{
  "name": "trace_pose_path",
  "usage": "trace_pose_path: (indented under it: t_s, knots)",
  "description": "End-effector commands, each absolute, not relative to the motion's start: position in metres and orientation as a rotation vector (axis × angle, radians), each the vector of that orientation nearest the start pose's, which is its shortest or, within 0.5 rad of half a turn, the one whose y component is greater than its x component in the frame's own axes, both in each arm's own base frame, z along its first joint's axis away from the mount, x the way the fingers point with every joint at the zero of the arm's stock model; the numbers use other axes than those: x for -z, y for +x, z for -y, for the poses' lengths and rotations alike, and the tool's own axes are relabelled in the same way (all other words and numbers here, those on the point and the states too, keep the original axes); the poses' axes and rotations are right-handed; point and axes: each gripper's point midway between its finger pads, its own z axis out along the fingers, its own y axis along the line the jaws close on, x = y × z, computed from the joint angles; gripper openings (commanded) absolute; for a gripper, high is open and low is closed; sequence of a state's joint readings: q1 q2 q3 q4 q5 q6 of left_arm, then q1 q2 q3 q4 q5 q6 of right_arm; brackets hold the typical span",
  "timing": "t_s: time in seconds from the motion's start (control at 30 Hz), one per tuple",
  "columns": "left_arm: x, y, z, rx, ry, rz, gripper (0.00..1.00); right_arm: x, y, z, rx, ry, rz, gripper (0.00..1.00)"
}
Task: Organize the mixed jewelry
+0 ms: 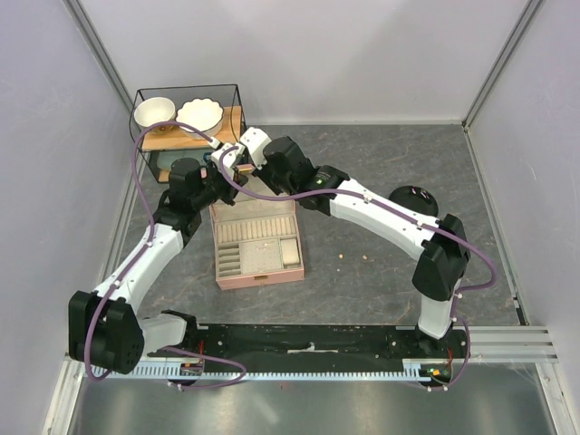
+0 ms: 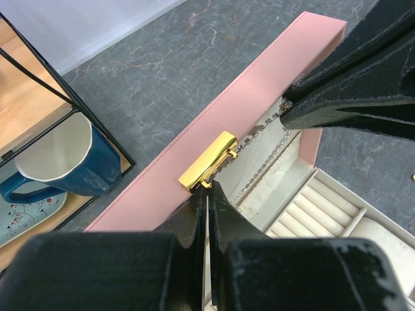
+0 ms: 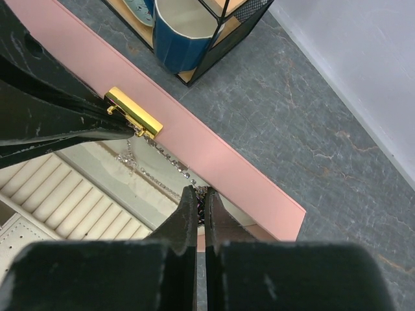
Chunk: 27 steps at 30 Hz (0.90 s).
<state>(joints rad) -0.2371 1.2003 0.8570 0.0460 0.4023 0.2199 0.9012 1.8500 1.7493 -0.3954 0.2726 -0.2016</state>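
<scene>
- The thin silvery chain [image 2: 259, 133] is not lying on the table. It hangs stretched between the two grippers, just over the upper edge of the raised lid [image 2: 194, 149] of the pink box [image 1: 258, 240], beside its gold clasp [image 2: 207, 167].
- The left gripper [image 2: 207, 194] has its fingers pressed together on one end of the chain, right at the clasp. The right gripper [image 3: 201, 195] pinches the other end in the same way.
- The chain looks very light and fully limp, with fine links. I think it will sag, swing and tangle easily, and it may catch on the clasp. Too strong a pull could break it, so a hold at the two ends seems the good one.
- The mirror [image 3: 91, 155] inside the lid shows the chain a second time, but this is only a reflection.
- A few tiny pale pieces [image 1: 340, 264] lie on the table [image 1: 381, 299] to the right of the box, well apart from both grippers. They seem hard and smooth, so I expect they can roll or slip out of a pinch.
- The box is open, with cream ring rolls in the far part and small compartments in the near part. I see no jewelry inside, though something so small could escape me.
- In the wire shelf [image 1: 172, 140] at the far left stand two white bowls [image 1: 154, 111] above and a blue mug [image 2: 65, 162] below. What they hold I cannot tell.
</scene>
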Motion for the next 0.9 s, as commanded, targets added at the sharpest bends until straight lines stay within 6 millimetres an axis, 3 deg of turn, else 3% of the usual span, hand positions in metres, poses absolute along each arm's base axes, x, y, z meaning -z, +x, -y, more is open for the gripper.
trace_pose_path:
  t_s: [0.0,0.87]
  knots:
    - [-0.2575,0.3788,0.149,0.365,0.66,-1.649,0.02,-0.2624,0.389,-0.3791,-0.091,-0.866,-1.818,0.0]
    - [-0.263,0.3813,0.153,0.395,0.636,-1.649,0.08,-0.2601,0.3974,-0.3793,-0.05,-0.803,-1.835,0.0]
